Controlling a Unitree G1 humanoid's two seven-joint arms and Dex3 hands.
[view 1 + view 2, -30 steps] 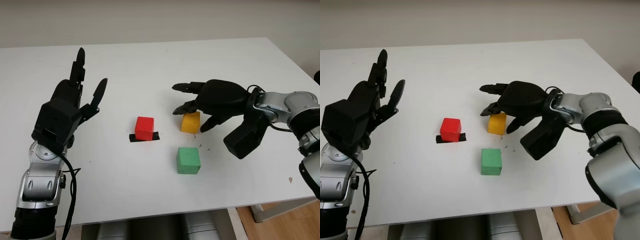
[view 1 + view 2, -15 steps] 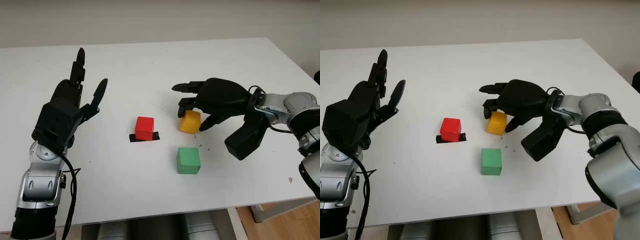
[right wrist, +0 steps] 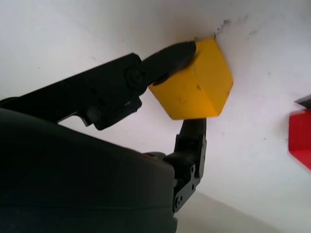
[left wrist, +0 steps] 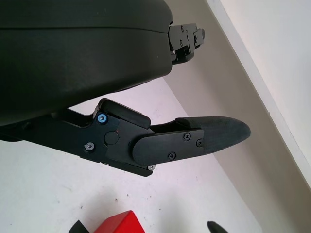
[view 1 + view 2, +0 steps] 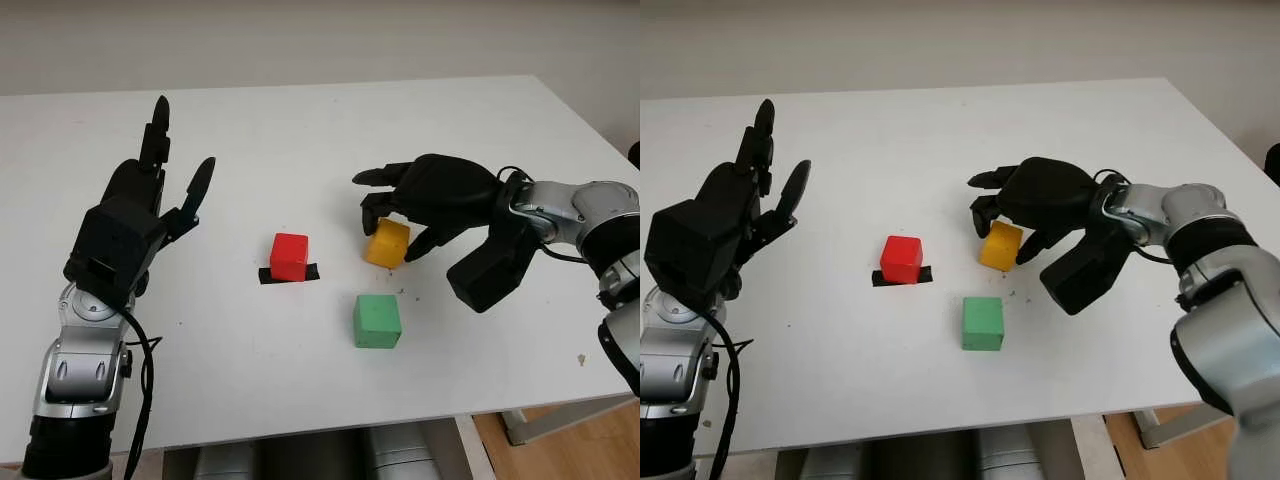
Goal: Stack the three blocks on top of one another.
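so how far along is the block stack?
Nothing stacked yet. In hand: the right hand grips the yellow block, tilted. The red block sits on a black marker and the green block lies alone on the table. The left hand is open, raised at the table's left. Both placements remain.
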